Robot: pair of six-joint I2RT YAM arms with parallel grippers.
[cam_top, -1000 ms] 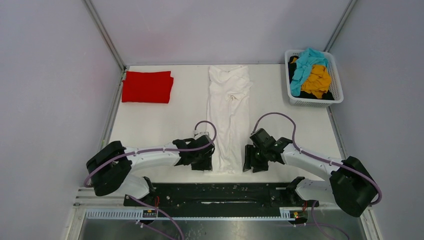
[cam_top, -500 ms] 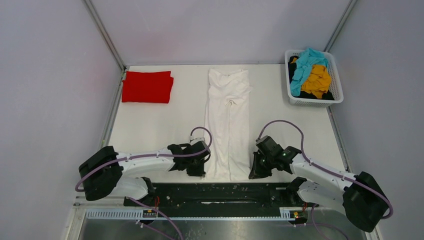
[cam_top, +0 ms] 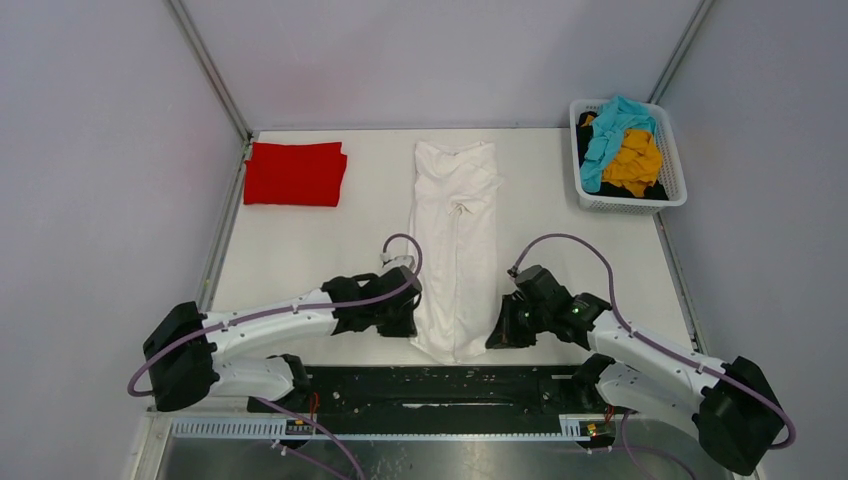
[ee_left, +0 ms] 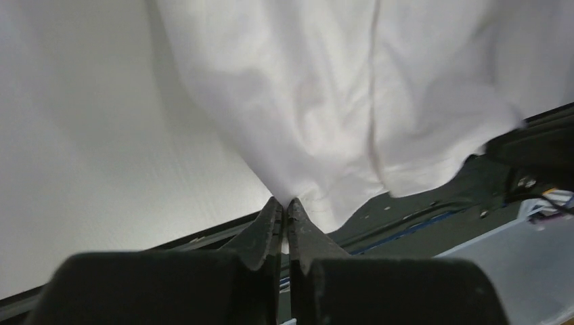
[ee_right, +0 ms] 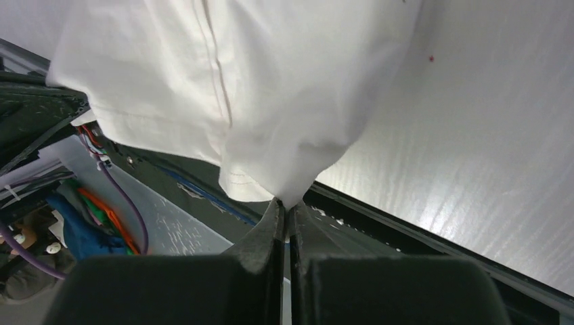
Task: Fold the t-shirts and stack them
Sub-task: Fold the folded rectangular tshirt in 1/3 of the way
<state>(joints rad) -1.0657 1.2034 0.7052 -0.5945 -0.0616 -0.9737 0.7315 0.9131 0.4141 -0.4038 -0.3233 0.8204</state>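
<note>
The white t-shirt lies as a long narrow strip down the middle of the table, its far end near the far edge and its near end reaching the black rail where the arms are mounted. The near end is drawn in between the two arms, and the cloth there looks rumpled and narrower than the rest. The left gripper is at the strip's near left corner, its jaws closed tight on a pinch of white fabric that fans out from the fingertips. The right gripper is at the near right corner, its jaws likewise clamped on a fold of the same shirt, with a stitched hem showing just beside the pinch. A red t-shirt lies folded into a neat rectangle at the far left corner of the table, well apart from the white one. At the far right stands a white lattice basket with a teal t-shirt draped on top, a mustard-yellow t-shirt just beside it, and a black t-shirt showing underneath.
</note>
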